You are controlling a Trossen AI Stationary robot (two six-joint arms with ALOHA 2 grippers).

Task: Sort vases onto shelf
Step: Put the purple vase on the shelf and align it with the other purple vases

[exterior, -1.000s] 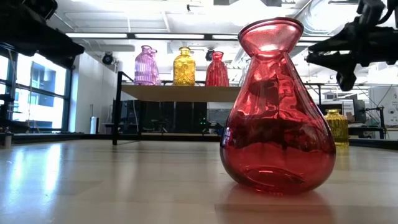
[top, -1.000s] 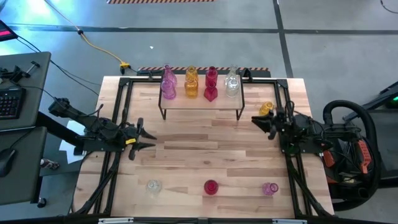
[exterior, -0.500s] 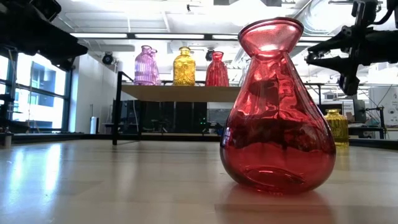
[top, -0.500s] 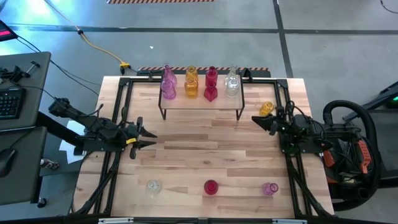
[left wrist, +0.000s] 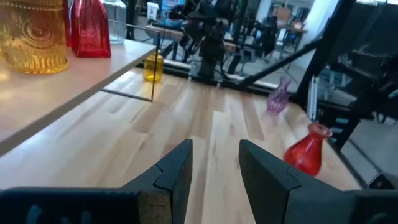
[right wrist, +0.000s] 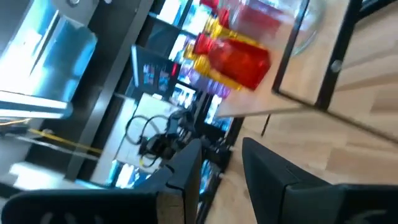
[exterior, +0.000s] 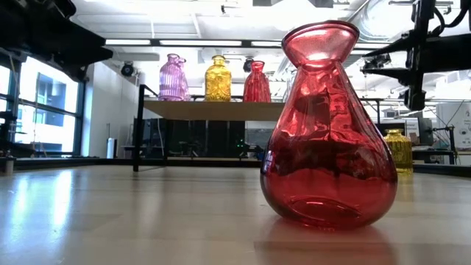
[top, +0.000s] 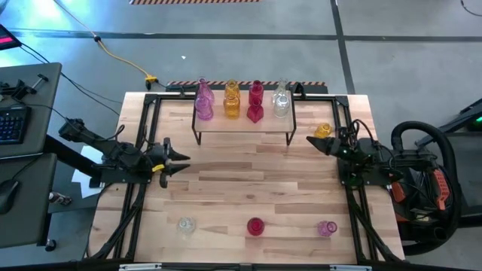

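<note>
Butcher-block tabletop (top: 248,188) fills the overhead view, with the shelf (top: 242,119) standing at its far edge and already carrying a row of vases: a pink one (top: 204,101), an amber one (top: 232,100), a red one (top: 255,102) and a clear one (top: 281,99). Four vases remain off it: a small yellow vase (top: 322,131) on the table just beside the shelf's right end, and along the near edge a clear vase (top: 185,225), a red vase (top: 255,226) and a pink vase (top: 327,227). The right gripper (top: 322,144) hovers close to the small yellow vase, its fingers a little apart with nothing between them, as its wrist view shows. The left gripper (top: 178,160) hangs over the left middle of the table, well apart from any vase, fingers likewise parted and empty. The step in hand looks like an interval between placements, with the right arm best placed to take the yellow vase. That next move would call for turning the gripper toward the vase, widening the fingers enough to pass around its neck or body, closing gently on the glass, then lifting it clear of the shelf's wire legs and setting it upright on a free spot of the wooden top without knocking the vases already there
</note>
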